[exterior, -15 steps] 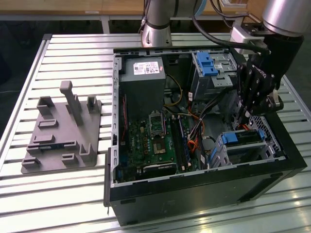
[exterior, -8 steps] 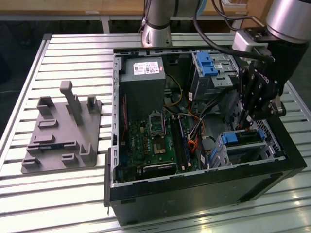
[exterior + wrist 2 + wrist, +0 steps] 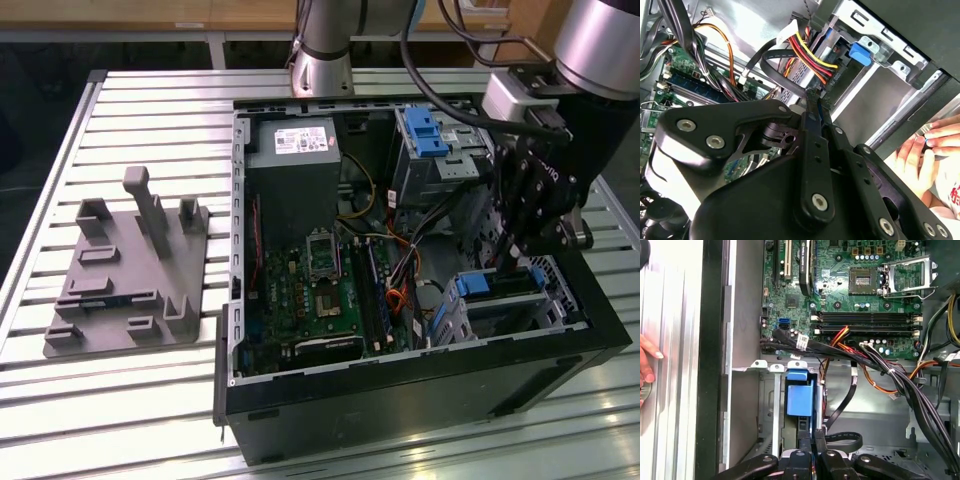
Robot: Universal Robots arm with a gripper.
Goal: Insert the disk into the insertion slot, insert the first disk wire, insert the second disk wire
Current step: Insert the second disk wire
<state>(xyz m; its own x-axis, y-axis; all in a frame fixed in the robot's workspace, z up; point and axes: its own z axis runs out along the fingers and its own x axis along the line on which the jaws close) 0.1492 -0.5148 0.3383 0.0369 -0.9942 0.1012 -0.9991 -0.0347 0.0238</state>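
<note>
The disk (image 3: 478,284), its bright blue carrier end (image 3: 800,397) showing, sits inside the silver-grey insertion slot (image 3: 520,315) at the case's near right corner in the exterior view. My gripper (image 3: 507,262) hangs straight over it. In both wrist views the fingers (image 3: 812,130) are pressed together at the disk's end, pinching the end of a black flat wire (image 3: 771,64) that loops away towards the board. A red, yellow and black wire bundle (image 3: 815,52) runs to the disk's end beside the blue tab (image 3: 860,53); whether it is plugged in I cannot tell.
The open computer case (image 3: 400,400) lies on a slatted metal table. A taller bay with a blue latch (image 3: 425,130) stands at the back. The motherboard (image 3: 865,295) and loose cables (image 3: 910,390) crowd the slot. A grey fixture (image 3: 130,270) sits at the exterior view's left. A person's hand (image 3: 925,150) rests outside the case.
</note>
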